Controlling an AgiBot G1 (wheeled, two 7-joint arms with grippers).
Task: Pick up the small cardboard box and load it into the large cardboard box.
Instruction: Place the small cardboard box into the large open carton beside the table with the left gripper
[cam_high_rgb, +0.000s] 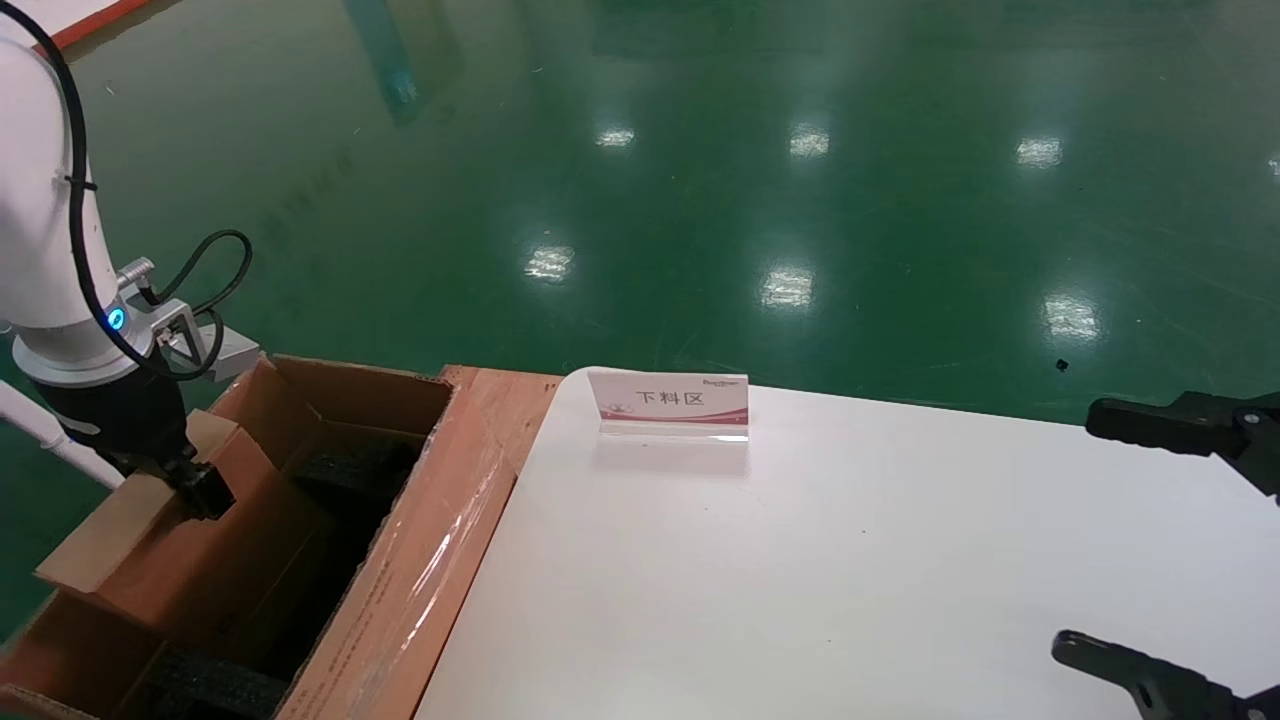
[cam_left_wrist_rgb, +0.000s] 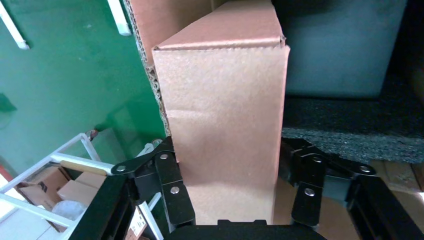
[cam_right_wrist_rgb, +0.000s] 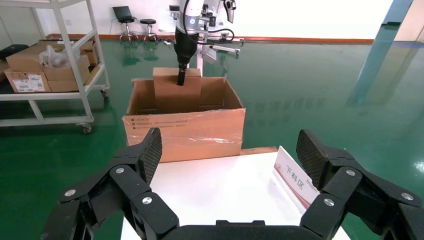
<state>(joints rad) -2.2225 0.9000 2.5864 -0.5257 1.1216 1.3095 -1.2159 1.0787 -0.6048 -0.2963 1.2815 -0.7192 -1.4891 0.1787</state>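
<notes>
Our left gripper (cam_high_rgb: 205, 492) jaws clamp the small cardboard box (cam_high_rgb: 150, 530), partly lowered into the large cardboard box (cam_high_rgb: 400, 590); pickup is done, release remains. Our right gripper (cam_high_rgb: 1150, 545) waits over the tabletop (cam_high_rgb: 850, 560), jaws spread, empty.

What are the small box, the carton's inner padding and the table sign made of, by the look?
Small cardboard box: matte brown cardboard, perforated fold at its edge, clamped in the left hand. Padding: black foam, going by its coarse, porous surface. Sign: probably clear acrylic holding a printed card; glossy base.
</notes>
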